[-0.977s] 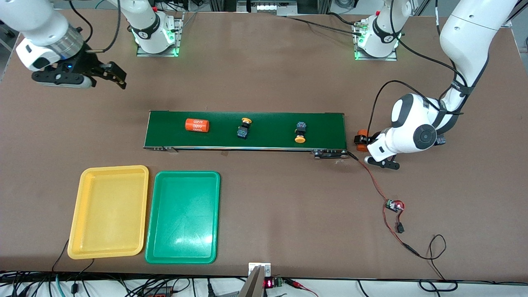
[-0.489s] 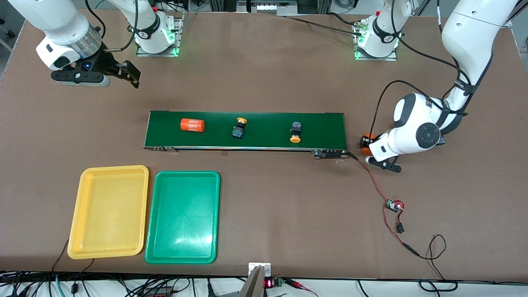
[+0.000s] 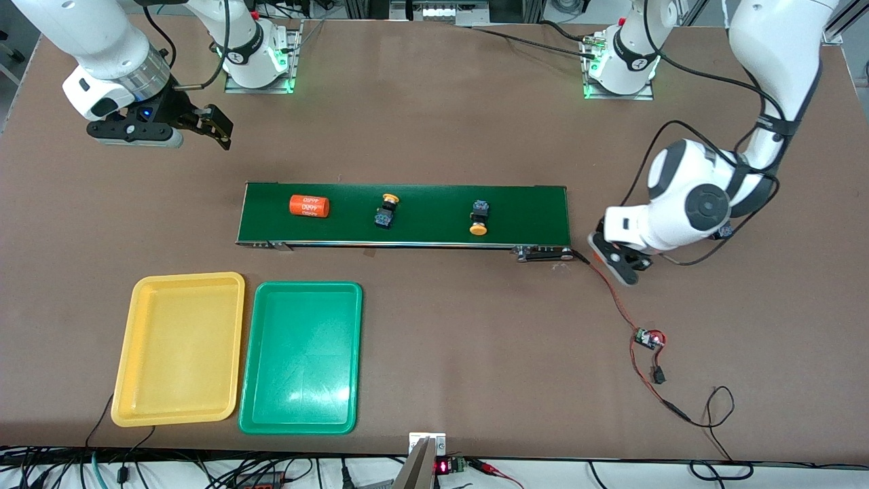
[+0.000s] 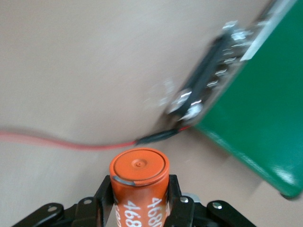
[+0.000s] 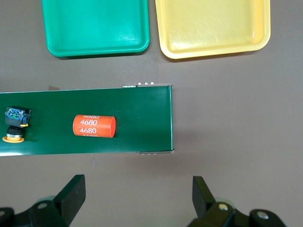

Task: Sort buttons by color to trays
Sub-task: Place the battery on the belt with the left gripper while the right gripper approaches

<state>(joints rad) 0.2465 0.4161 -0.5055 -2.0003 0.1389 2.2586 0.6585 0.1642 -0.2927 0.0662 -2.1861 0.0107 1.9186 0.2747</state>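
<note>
Wrist view alone shows left gripper [image 4: 140, 208] clamping an orange cylinder [image 4: 139, 182] — right gripper [image 5: 137, 194] wide.

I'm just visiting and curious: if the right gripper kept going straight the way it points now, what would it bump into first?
Probably bare table. The right gripper, open, points down at the brown surface just off the conveyor belt, at the end where the orange cylinder lies. Depth is hard to judge, so it might clip the belt's edge.

a lab: brown bench [image 3: 434, 122], conveyor belt [image 3: 421, 200], loose wiring [image 3: 638, 353].
</note>
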